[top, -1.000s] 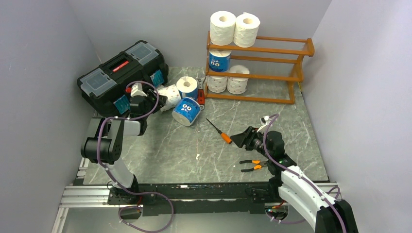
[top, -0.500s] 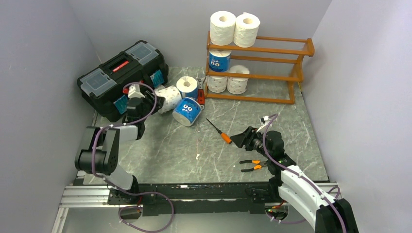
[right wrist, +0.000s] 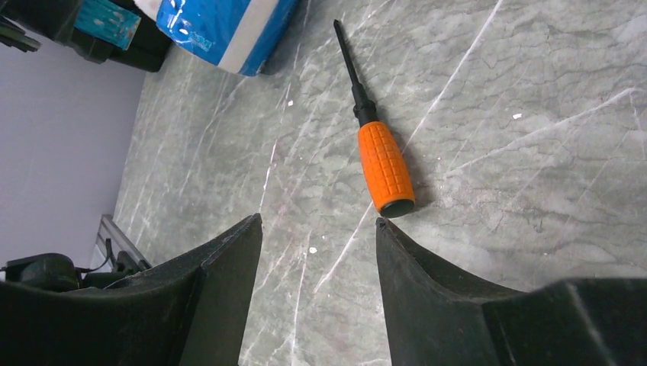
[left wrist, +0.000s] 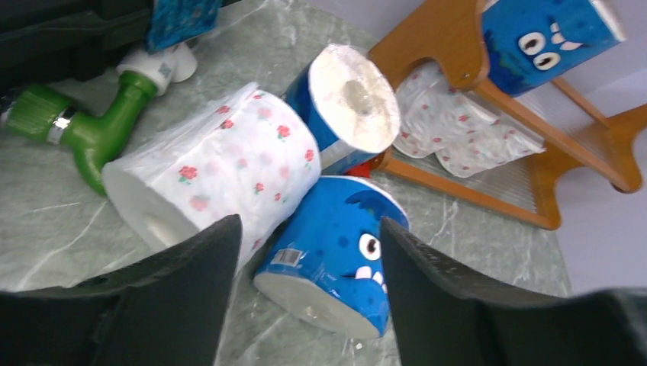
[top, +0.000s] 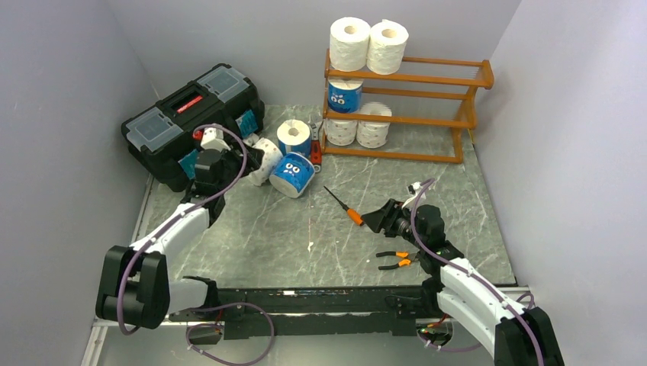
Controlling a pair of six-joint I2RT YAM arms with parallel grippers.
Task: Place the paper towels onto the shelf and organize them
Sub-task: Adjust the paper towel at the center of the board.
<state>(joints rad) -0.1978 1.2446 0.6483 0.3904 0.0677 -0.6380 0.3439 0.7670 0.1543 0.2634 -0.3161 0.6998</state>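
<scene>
Reaching out lower than before, the left gripper (left wrist: 309, 226), fingers apart and empty, faces the flowered roll (left wrist: 221, 168) at middle left. It looks ready to grab. The right gripper (right wrist: 317, 229) stays spread and empty. The shelf (top: 427, 80) waits at the upper middle.

The left gripper (left wrist: 309, 229), jaws spread, frames a blue-wrapped roll (left wrist: 336, 259) touching a floral roll (left wrist: 221, 168).

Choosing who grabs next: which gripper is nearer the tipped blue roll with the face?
Left. The left gripper sits open right in front of the tipped blue roll, beside the floral roll; the right gripper hovers open farther off, past the orange screwdriver.
</scene>
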